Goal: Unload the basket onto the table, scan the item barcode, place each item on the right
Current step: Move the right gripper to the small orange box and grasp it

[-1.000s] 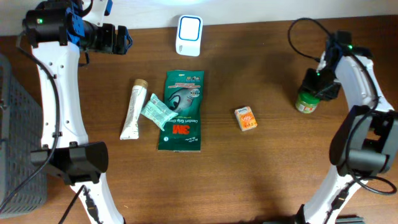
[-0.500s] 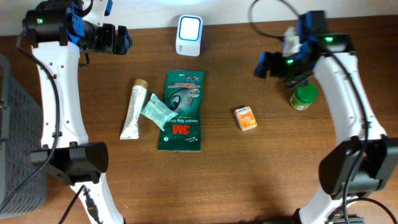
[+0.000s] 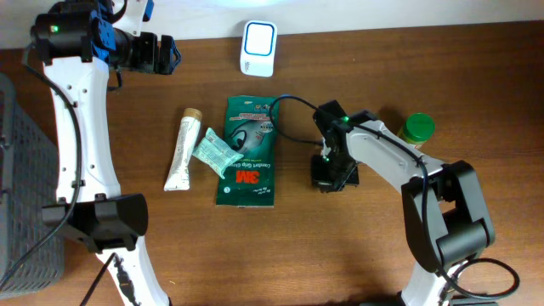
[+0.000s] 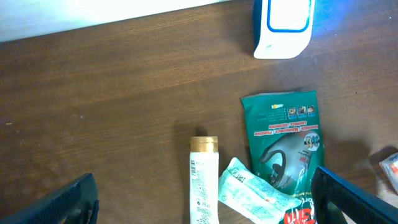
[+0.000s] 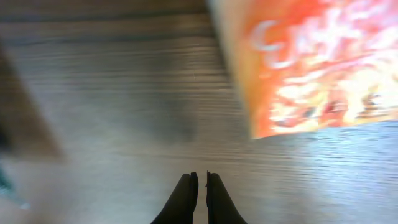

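Down low, right hand (image 5: 200, 198) clenched on nothing over the bench (image 5: 93, 93), box (image 5: 311, 62) just ahead (blurry view); left hand (image 3: 168, 53) spread wide.

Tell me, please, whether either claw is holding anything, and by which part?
Nothing is held: the right claw is shut empty near the orange box, the left claw open and empty.

**Even light overhead, heavy smear at the right wrist**

The overhead view is sharp and evenly lit from above. Shadows on the brown desk (image 3: 340, 255) are soft and faint, and a pale bluish glare sits at the far edge behind the white scanner (image 3: 258, 48). The left wrist view is also clear, with a blue tint in its top right corner. The right wrist view is badly smeared: the orange box (image 5: 311, 62) and the wood grain streak sideways, and only the dark tool (image 5: 200, 179) stays crisp.
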Controlling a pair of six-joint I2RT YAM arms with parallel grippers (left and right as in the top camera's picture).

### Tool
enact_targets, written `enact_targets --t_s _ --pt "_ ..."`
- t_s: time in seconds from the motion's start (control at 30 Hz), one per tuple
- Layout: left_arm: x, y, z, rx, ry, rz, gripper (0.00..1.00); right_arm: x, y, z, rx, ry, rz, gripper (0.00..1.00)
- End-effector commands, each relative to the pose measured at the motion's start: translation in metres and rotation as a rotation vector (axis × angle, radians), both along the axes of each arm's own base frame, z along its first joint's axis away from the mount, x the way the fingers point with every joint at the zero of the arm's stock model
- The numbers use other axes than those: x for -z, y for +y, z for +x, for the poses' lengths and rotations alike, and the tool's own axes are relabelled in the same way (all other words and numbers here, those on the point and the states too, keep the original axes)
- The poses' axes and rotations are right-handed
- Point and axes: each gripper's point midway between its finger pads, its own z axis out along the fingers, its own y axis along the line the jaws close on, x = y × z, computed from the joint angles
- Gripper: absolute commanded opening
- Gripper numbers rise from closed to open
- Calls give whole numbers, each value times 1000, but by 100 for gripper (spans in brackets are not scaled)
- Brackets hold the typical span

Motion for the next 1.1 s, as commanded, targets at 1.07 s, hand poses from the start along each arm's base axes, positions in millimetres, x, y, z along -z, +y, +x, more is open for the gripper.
enact_targets --t_s 1.07 --pt "-13 -3 -2 16 -33 -3 99 14 -12 77 198 -140 140 4"
